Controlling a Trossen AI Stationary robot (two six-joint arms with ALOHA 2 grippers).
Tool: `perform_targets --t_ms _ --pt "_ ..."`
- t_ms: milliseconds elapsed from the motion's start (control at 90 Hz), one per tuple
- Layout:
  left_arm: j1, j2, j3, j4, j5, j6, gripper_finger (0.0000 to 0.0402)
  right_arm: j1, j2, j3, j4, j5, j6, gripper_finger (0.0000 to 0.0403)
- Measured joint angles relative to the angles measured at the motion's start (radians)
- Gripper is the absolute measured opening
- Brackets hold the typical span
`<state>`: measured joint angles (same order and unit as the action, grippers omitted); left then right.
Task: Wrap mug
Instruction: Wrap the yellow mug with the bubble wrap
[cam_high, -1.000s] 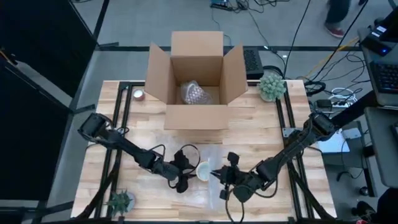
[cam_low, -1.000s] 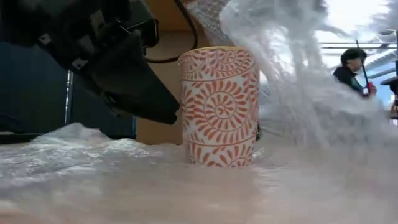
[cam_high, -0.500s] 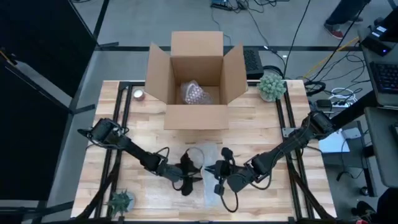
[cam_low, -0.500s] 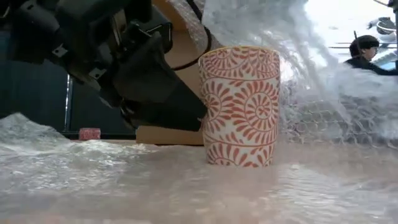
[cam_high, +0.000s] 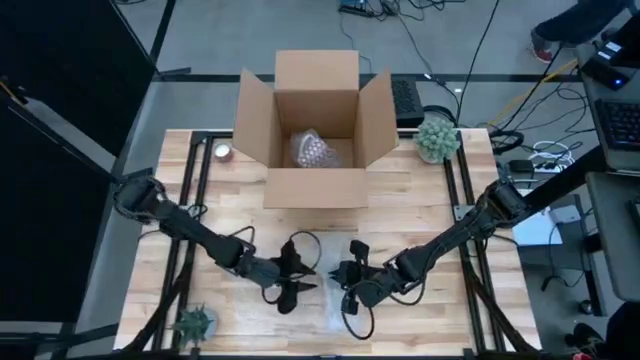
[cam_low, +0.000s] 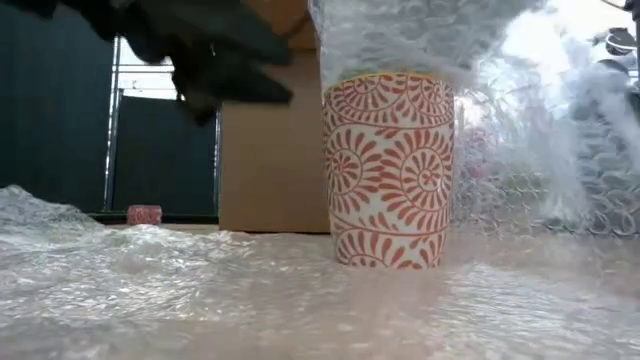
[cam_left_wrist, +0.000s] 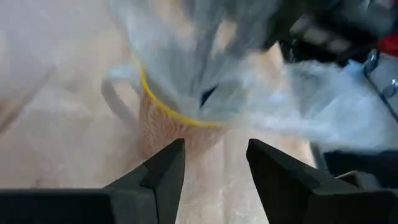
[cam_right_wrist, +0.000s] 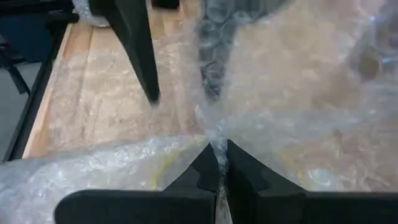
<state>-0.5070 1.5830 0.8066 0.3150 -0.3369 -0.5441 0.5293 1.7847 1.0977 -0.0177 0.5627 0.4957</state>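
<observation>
The mug (cam_low: 390, 170), white with orange spirals and a yellow inner rim (cam_left_wrist: 171, 112), stands upright on the bubble wrap sheet (cam_low: 200, 290). A raised flap of the wrap (cam_low: 430, 40) lies over its mouth; in the high view the wrap (cam_high: 327, 305) hides the mug. My right gripper (cam_high: 346, 278) (cam_right_wrist: 217, 154), just right of the mug, is shut on the flap. My left gripper (cam_high: 298, 284) (cam_left_wrist: 214, 146) hovers open, up and to the left of the mug, and touches nothing. My right gripper pinches a bunched ridge of the bubble wrap (cam_right_wrist: 214, 127) between its two fingers. The fingers come from the table's right toward the mug. The flap is lifted off the table and drawn over the mug's mouth, while the rest of the sheet lies flat.
An open cardboard box (cam_high: 315, 130) holding a wrapped item stands at the far middle of the table. A small plant (cam_high: 437, 137) is at the far right, another (cam_high: 195, 322) at the near left, and a small tin (cam_high: 222, 152) left of the box.
My right gripper has gone toward the table's left, drawing the wrap flap over the mug's mouth. My left gripper, which stood against the mug's left side, has drawn up and away to the left. The mug has slid a little rightward and stayed upright.
</observation>
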Motion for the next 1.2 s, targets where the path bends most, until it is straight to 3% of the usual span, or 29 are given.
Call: perform_targets --t_ms 222,589,933,1056,1200 --pt "-0.007 -0.046 0.000 0.118 -0.055 0.011 0.0164 -0.002 0.007 0.000 0.002 0.002 -0.011 0.0000" --pt "0.077 0.117 0.002 0.199 -0.077 0.000 0.0164 -0.004 0.029 0.000 0.011 0.001 -0.018 0.0000" --pt "0.082 0.132 0.003 0.197 -0.081 0.008 0.0164 -0.011 0.005 0.000 0.010 -0.025 -0.006 0.0001" --pt "0.082 0.132 0.005 0.195 -0.083 0.008 0.0164 -0.012 -0.044 0.000 -0.012 -0.072 -0.026 0.0021" --pt "0.082 0.132 0.005 0.184 -0.083 0.008 0.0164 -0.012 -0.122 0.000 -0.092 -0.102 -0.029 0.0076"
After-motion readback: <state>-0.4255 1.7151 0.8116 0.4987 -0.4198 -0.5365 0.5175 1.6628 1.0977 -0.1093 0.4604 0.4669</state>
